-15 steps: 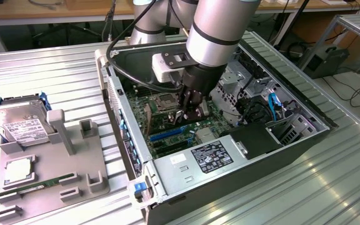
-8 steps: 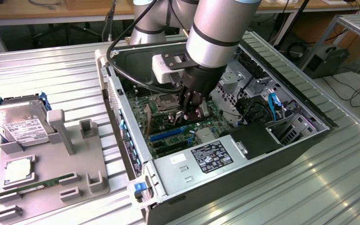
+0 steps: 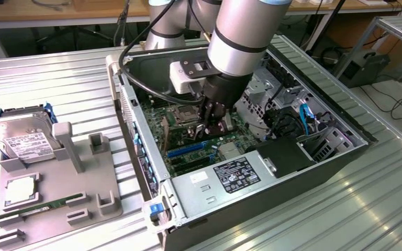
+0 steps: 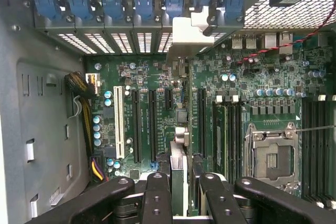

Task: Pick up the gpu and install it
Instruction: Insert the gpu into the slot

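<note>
Ribbed metal desk (image 3: 368, 193) in a lab room, wooden benches and cables behind. Open computer case (image 3: 341, 157) lying on its side at the desk's centre, motherboard (image 3: 187, 117) exposed. Grey parts holder (image 3: 54, 193) on the exterior view's left, well apart from the case, carrying a silver hard drive (image 3: 19, 137) with white label in a blue frame, a processor (image 3: 21, 189) lying flat, and a slim green memory stick (image 3: 42, 207) in its groove; upright slotted posts of the holder standing vacant.

Robot arm (image 3: 243, 36) reaching down into the case from above, grey camera housing and black cable at the wrist. Gripper (image 3: 213, 124) low over the motherboard, fingers (image 4: 156, 192) clamped on the gpu (image 4: 181, 145), held on edge and seen thin between them in the wrist view. Card's silver bracket (image 4: 191, 38) at the case's rear wall, beside the row of blue slot latches (image 4: 113, 6); card's lower edge in line with one of the black expansion slots (image 4: 202, 114), seating depth not discernible.

Around the card: white slot (image 4: 119, 121) and further black slots to one side, empty processor socket (image 4: 273, 156) and memory slots to the other. Power supply (image 3: 225, 175) with label at the case's near end, drive cage (image 3: 330, 141) and blue cable (image 3: 303, 116) on the exterior view's right, all close to the gripper's working space.
</note>
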You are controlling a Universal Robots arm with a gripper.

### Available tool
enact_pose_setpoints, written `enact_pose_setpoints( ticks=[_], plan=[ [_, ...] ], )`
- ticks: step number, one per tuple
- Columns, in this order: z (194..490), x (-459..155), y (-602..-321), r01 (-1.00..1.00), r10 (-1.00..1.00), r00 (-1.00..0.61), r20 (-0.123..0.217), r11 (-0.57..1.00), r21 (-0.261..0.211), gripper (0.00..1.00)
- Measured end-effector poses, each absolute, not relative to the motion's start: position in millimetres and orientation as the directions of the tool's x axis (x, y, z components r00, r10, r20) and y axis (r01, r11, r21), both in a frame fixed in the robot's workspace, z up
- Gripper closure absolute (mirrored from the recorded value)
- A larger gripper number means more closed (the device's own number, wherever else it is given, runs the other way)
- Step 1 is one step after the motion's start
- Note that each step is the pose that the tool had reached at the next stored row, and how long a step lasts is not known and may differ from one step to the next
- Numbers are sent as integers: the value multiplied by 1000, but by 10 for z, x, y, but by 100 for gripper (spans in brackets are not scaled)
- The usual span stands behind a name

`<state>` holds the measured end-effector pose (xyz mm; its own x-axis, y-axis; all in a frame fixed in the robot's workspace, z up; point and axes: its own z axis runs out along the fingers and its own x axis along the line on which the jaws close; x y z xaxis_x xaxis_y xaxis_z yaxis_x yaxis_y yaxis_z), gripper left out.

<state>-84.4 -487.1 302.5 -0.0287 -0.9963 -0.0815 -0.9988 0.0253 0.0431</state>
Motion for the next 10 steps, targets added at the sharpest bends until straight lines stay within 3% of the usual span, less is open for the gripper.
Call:
enact_pose_setpoints(
  ticks=[10],
  plan=[
    [2994,-919,-4842,-999,-996,-29,-82,25,43,74]
  ],
)
